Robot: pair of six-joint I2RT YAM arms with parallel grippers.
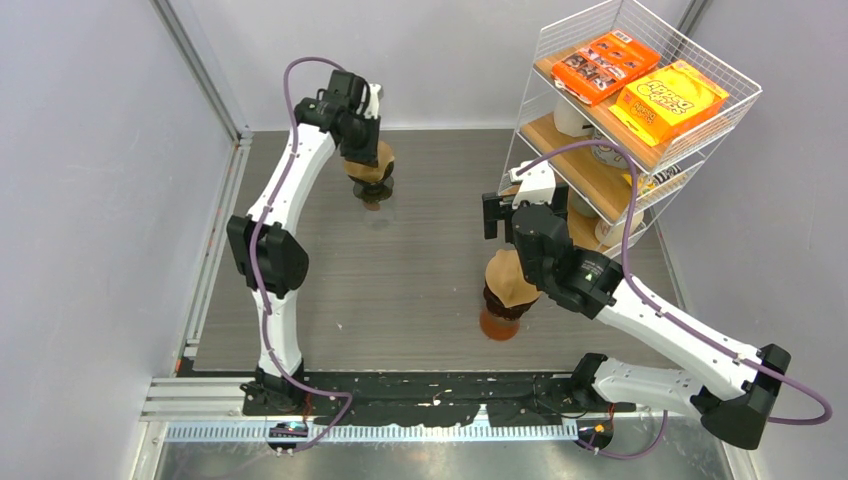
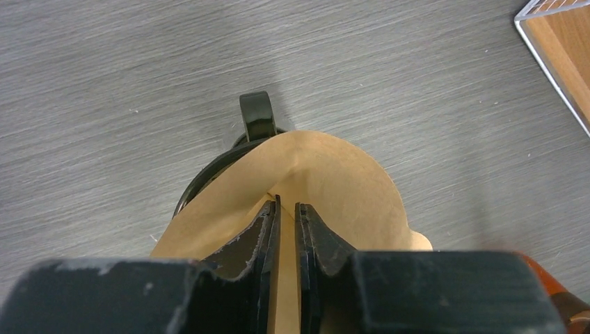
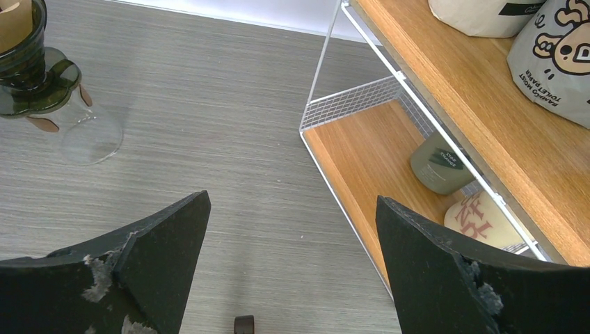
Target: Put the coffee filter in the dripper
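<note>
A brown paper coffee filter point(image 2: 334, 188) stands in a dark dripper point(image 2: 254, 117) with a loop handle, at the far middle of the table. My left gripper point(image 2: 286, 205) comes down on it from above, its jaws nearly together with a fold of the filter's wall between them. From above, the same filter point(image 1: 371, 166) and left gripper point(image 1: 364, 150) sit over the dripper point(image 1: 373, 189). My right gripper point(image 3: 292, 202) is open and holds nothing. It hovers at mid-table point(image 1: 497, 216) just beyond a second filter point(image 1: 510, 278) in an amber dripper point(image 1: 499, 323).
A white wire shelf point(image 1: 640, 120) with wooden boards stands at the right and holds orange boxes, packets and cups. In the right wrist view the shelf's edge point(image 3: 348, 202) lies close to the right finger. The dark dripper sits on a glass carafe point(image 3: 83, 132).
</note>
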